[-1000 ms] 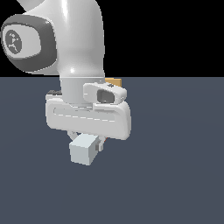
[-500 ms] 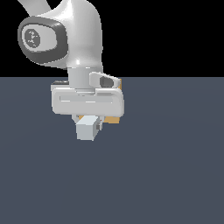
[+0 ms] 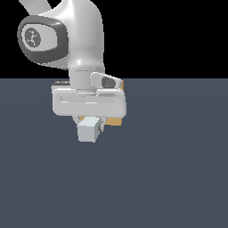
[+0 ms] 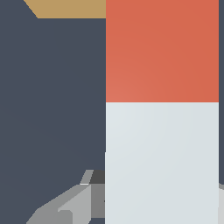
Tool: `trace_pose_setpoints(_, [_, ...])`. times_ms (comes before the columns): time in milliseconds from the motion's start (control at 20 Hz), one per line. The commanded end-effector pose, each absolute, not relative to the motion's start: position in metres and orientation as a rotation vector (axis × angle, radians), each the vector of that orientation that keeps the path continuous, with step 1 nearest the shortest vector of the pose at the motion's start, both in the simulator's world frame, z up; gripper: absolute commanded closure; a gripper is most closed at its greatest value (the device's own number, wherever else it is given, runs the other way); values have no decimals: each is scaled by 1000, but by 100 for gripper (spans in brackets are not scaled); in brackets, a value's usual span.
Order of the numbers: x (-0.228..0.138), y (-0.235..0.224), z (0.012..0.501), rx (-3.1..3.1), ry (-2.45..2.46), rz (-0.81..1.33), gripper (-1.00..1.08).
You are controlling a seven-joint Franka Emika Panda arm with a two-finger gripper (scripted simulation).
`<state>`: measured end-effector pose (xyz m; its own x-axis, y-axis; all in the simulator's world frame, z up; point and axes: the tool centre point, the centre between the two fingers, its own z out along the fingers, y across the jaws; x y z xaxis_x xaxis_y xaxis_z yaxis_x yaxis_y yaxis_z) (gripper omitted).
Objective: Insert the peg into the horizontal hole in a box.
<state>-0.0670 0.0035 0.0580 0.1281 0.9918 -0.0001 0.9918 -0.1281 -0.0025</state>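
Observation:
My gripper [image 3: 91, 122] is shut on the peg [image 3: 87, 130]. In the exterior view the peg's pale grey-white end faces the camera, just below the white hand. In the wrist view the peg [image 4: 162, 162] fills one side, with its orange-red end [image 4: 162, 50] pointing away from me toward the tan box [image 4: 70, 8]. One grey finger [image 4: 65, 205] shows beside the peg. In the exterior view the box [image 3: 116, 121] is mostly hidden behind the hand, with only a tan sliver showing. The hole is not visible in either view.
A flat dark blue-grey floor [image 3: 178, 169] spreads all around. The white arm and its big joint [image 3: 44, 40] rise above the hand. No other objects show.
The hand with the peg has moved up in the exterior view, away from the camera and toward the box. Most of that shift came in the first half second.

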Motion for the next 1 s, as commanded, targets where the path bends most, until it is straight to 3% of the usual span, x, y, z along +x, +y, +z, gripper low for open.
trace_pose_setpoints(0, [-67, 4, 58, -2358, -2074, 2, 108])
trace_pose_setpoints(950, [-54, 100, 60, -2360, -2075, -2, 108])
